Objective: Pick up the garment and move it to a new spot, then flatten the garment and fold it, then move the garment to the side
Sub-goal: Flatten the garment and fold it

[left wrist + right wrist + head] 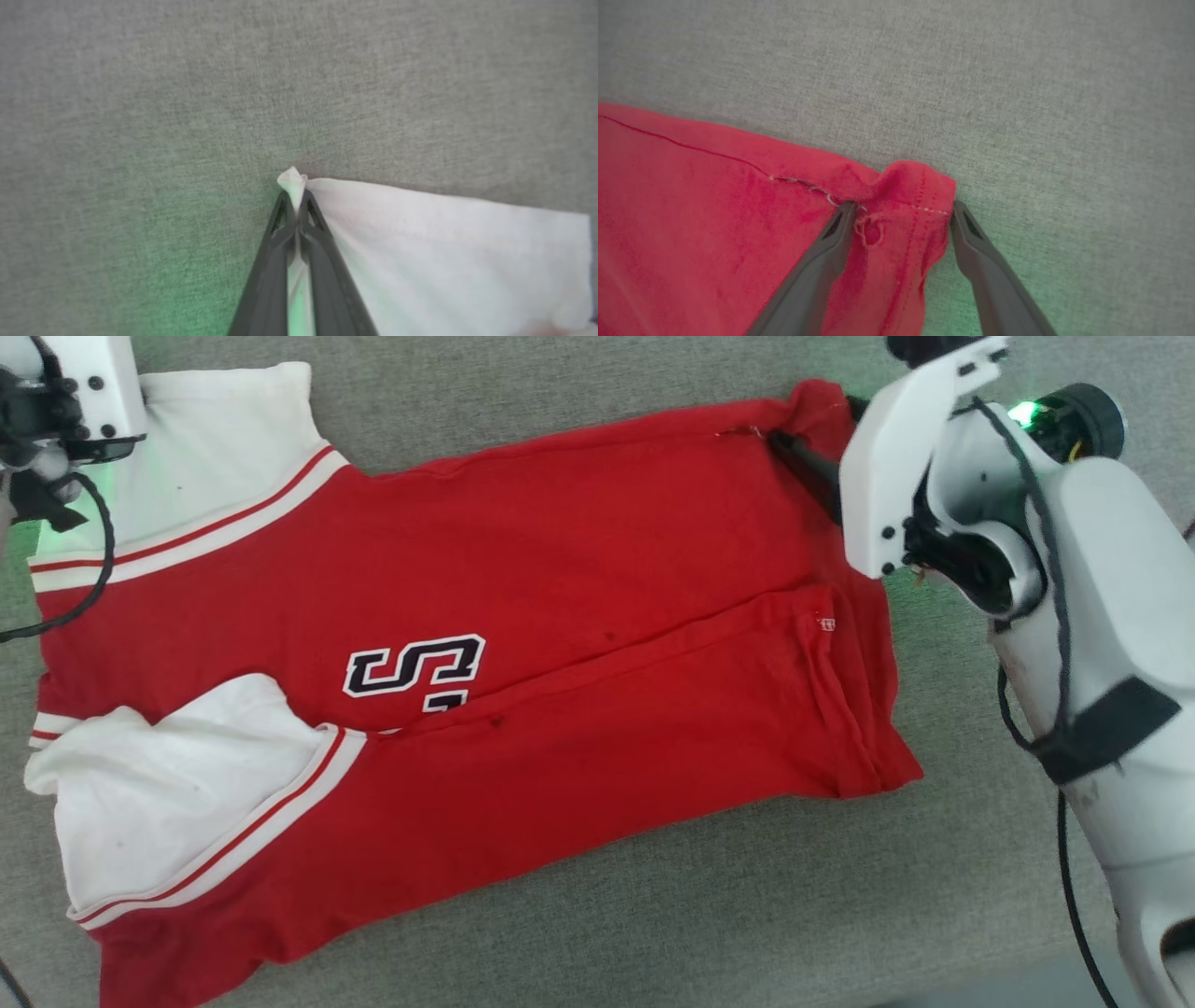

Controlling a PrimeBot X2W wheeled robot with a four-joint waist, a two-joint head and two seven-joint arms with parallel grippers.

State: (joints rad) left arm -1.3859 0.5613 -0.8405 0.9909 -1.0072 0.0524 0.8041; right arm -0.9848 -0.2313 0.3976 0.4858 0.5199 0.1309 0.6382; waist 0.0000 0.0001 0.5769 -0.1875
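My left gripper (295,198) is pinched tight, its two dark fingers pressed together on the outer corner of a white sleeve (444,252). A small tuft of the white cloth pokes out just past the fingertips, and the rest of the sleeve spreads flat to the right of the fingers in the left wrist view.

My right gripper (901,210) stands apart at the tips, with the bunched red hem corner (915,186) lying in the gap. One finger (831,242) rests on the red cloth and the other sits at the cloth's edge. The jaws are not clamped on it.

The red jersey shirt with short white sleeves (579,551) lies stretched between my two grippers on the grey woven cloth surface (653,915). Its sleeve end is at my left gripper and its hem end at my right. The side of the shirt nearer my body is folded over the chest, so its second white sleeve (168,793) lies on top of the red. Of the black, white-outlined lettering (415,667) I can read only an S beside the folded edge. A green glow tints the grey surface close to both sets of fingers.
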